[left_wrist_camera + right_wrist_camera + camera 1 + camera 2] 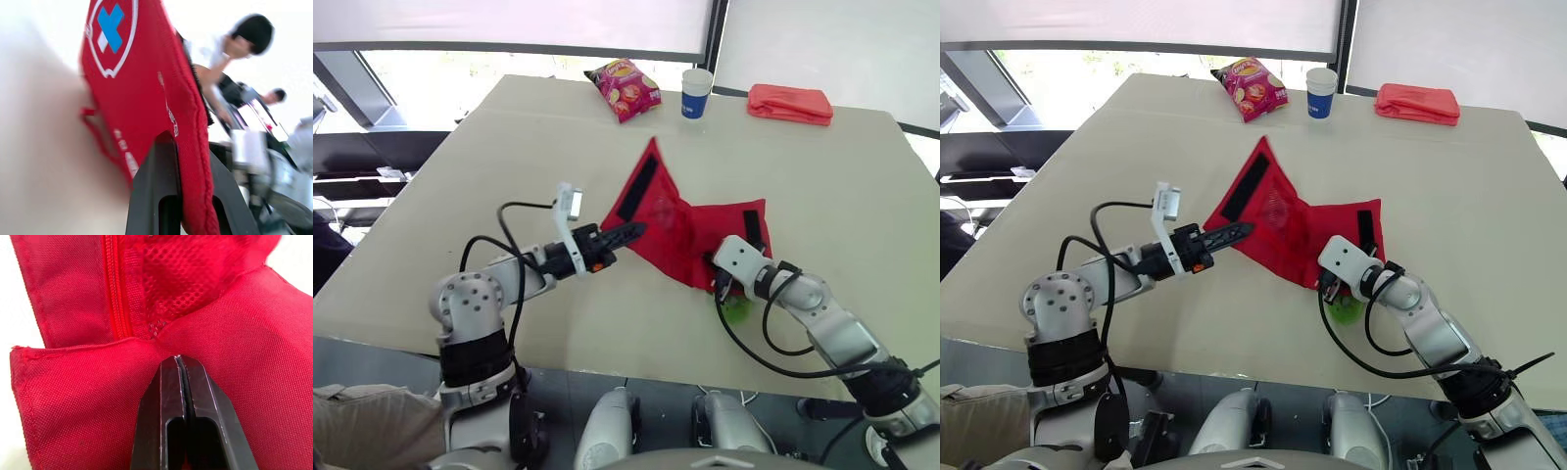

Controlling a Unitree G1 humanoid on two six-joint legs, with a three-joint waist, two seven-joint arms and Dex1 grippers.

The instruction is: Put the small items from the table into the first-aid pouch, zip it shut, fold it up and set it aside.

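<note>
Left wrist view: my left gripper (186,147) is pinching the pouch (142,88) edge up, my closed right gripper (177,360) apparently steadying it.

A pale beige table (862,196) stands before bright windows (460,83) with white blinds (509,20).

Snack bag (623,88), cup (696,93) and red cloth (790,103) sit far back.

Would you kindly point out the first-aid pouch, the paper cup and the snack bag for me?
first-aid pouch (693,237), left eye view, middle of its red fabric.
paper cup (695,104), left eye view, its blue lower wall.
snack bag (624,90), left eye view, centre of its printed front.
</note>
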